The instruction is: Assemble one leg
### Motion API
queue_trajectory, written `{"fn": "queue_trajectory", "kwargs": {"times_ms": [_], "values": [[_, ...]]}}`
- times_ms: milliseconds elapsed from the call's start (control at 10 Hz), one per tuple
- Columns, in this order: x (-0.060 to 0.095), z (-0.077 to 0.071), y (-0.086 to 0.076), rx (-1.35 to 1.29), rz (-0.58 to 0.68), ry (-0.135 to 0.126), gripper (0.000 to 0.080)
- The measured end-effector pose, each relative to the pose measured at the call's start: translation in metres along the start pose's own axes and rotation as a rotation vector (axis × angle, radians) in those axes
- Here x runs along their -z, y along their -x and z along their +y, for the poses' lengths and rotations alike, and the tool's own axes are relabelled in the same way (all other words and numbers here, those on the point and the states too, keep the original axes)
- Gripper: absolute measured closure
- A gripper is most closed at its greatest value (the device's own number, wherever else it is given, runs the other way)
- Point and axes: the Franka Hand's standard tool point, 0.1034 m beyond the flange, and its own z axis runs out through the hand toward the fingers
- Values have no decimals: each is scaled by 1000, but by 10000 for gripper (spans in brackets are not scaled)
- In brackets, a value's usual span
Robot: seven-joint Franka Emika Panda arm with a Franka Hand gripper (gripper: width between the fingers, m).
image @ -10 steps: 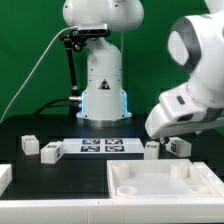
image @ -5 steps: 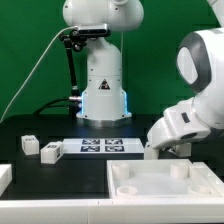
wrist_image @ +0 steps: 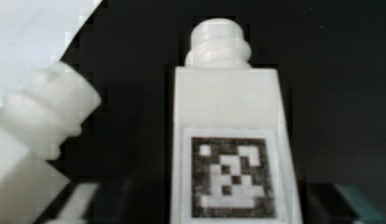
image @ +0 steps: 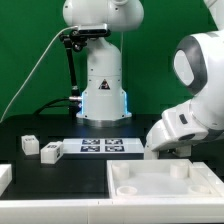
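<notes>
While the arm (image: 190,115) bends low over the table (image: 40,125), its claw (image: 151,150) straddles the leg (wrist_image: 229,110), whether gripping, unclear.

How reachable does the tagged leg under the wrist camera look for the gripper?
Probably yes. The wrist view shows the leg centred before the open gripper, with nothing over it. A second leg lying close beside it might crowd one finger.
</notes>
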Motion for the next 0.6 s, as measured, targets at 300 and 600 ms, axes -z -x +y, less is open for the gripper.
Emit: {"fn": "queue_trajectory", "kwargs": {"times_ms": [300, 600], "values": [[0, 0, 0, 0, 0, 0, 509], [18, 4, 14, 53, -38, -26, 509]]}}
